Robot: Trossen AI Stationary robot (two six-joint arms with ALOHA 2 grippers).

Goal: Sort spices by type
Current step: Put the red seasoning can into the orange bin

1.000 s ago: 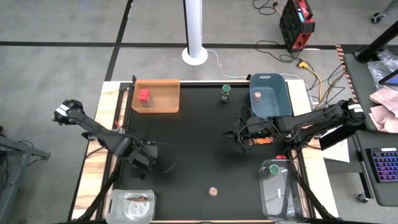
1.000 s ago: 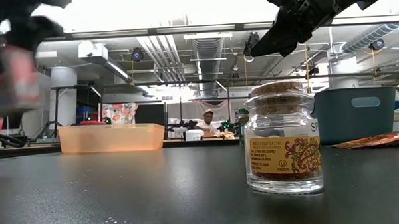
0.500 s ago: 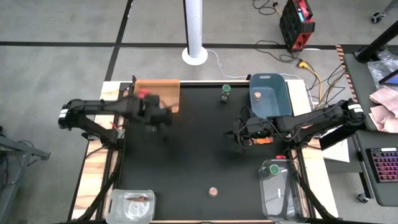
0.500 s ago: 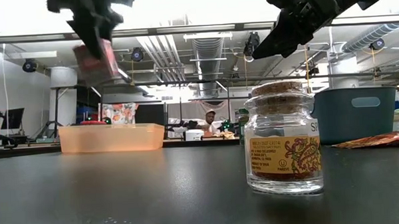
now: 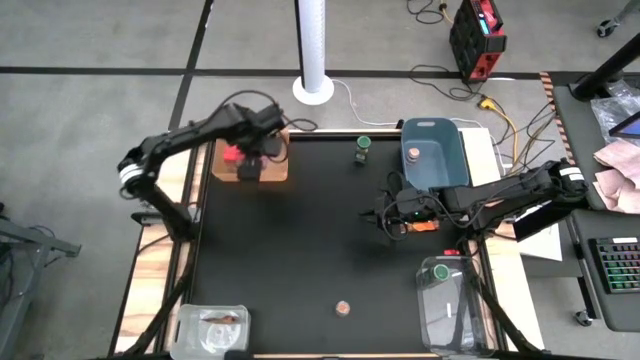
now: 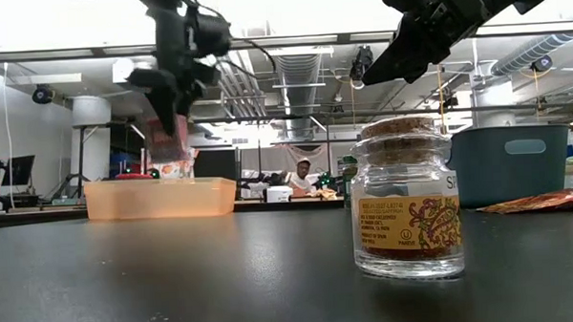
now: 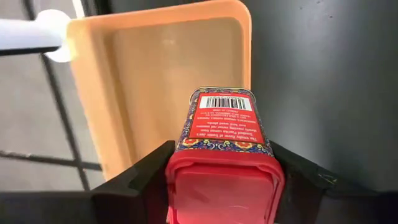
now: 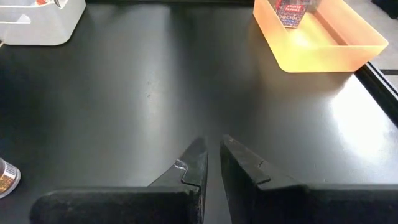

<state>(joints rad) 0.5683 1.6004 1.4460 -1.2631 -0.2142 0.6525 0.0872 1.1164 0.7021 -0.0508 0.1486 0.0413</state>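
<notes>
My left gripper [image 5: 251,166] hangs over the orange tray [image 5: 268,142] at the table's far left, shut on a red spice box [image 7: 222,130]. Another red box [image 5: 232,154] lies in that tray. My right gripper [image 5: 383,216] hovers shut above the table's right half, with nothing in it. A flat orange packet [image 5: 426,227] lies under the right arm. A green-capped jar [image 5: 363,149] stands near the far edge. A cork-capped jar [image 6: 407,200] stands on its base near the front edge. My left gripper pinches the red box between its two fingers [image 7: 144,179], on two opposite sides at the red lid end [image 7: 186,163]. The fingers come from above, pointing steeply down. The box hangs below them, barcode end [image 7: 225,103] downward, clear above the tray's floor.
A blue tub [image 5: 436,152] stands at the far right. Clear containers sit at the near left corner [image 5: 210,329] and the near right corner [image 5: 450,303]. Bare black tabletop [image 5: 320,240] lies between the arms. A person shows far off in the room behind the table.
My left gripper has swung from the table's near left toward the far edge, rising slightly and rolling, and now hangs over the orange tray. The red box has travelled with it, held clear of the table. My right arm has kept still.
</notes>
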